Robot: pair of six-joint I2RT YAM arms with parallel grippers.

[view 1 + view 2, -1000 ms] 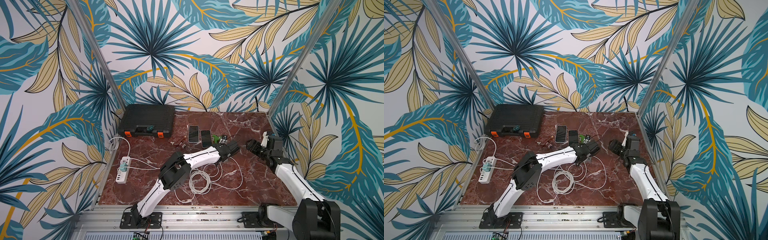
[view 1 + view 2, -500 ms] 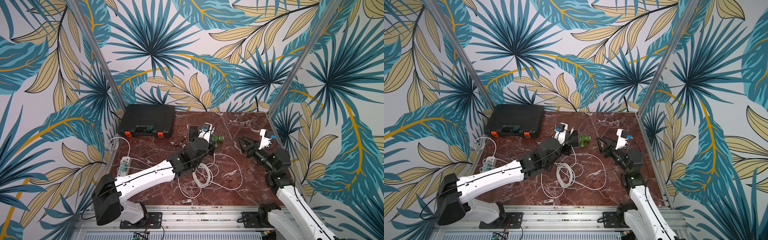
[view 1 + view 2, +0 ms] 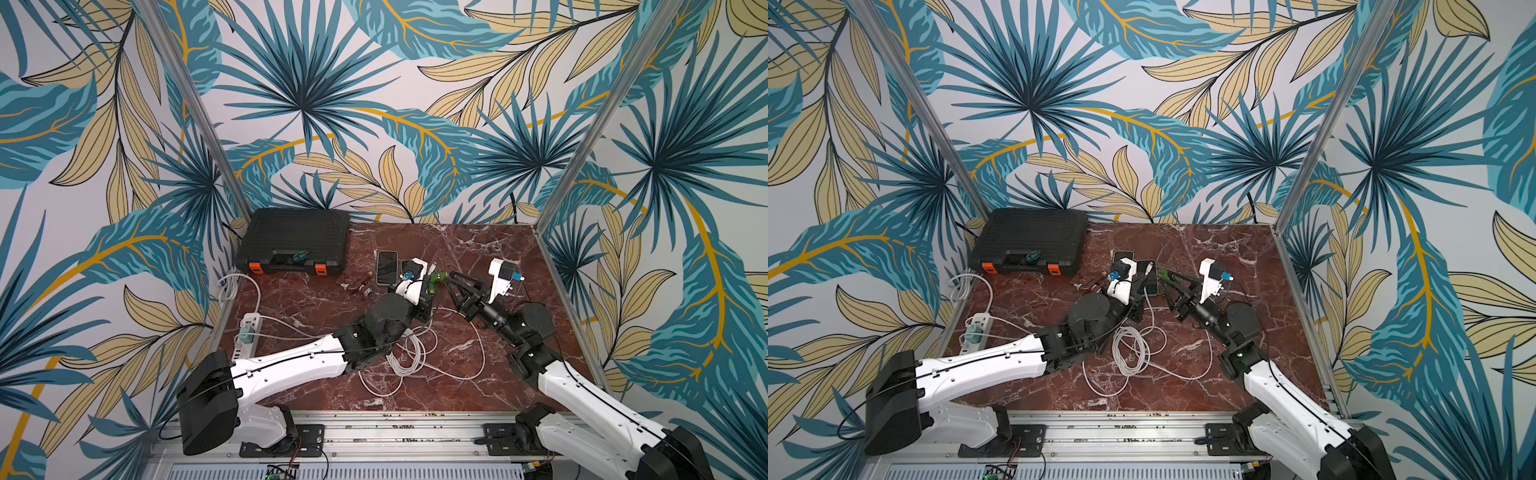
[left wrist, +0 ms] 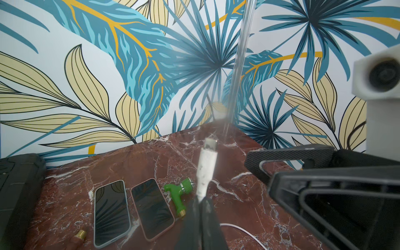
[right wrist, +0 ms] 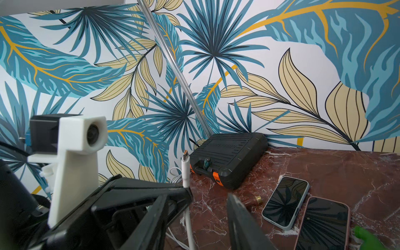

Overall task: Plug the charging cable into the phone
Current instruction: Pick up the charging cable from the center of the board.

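Two phones lie side by side at the back of the table: one in a light case [image 3: 387, 267] [image 4: 111, 210] [image 5: 285, 201] and one in a pink case [image 3: 1148, 276] [image 4: 151, 207] [image 5: 322, 225]. The white charging cable lies in loose coils [image 3: 409, 353] [image 3: 1131, 349]. My left gripper [image 4: 200, 201] [image 3: 428, 286] is shut on the cable just behind its plug [image 4: 207, 164] [image 5: 185, 171], which sticks up above the table in front of the phones. My right gripper [image 5: 194, 218] [image 3: 451, 282] is open beside the left fingertips, and the cable runs through its gap untouched.
A black toolbox [image 3: 297, 241] with orange latches stands at the back left. A green hose fitting [image 4: 179, 192] lies right of the pink phone and a brass fitting [image 3: 363, 286] left of the phones. A white power strip [image 3: 249, 328] lies by the left edge.
Both arms have swung into new poses. The left gripper has brought the plug up near the phones. The right gripper has closed in on it and its jaws have narrowed.
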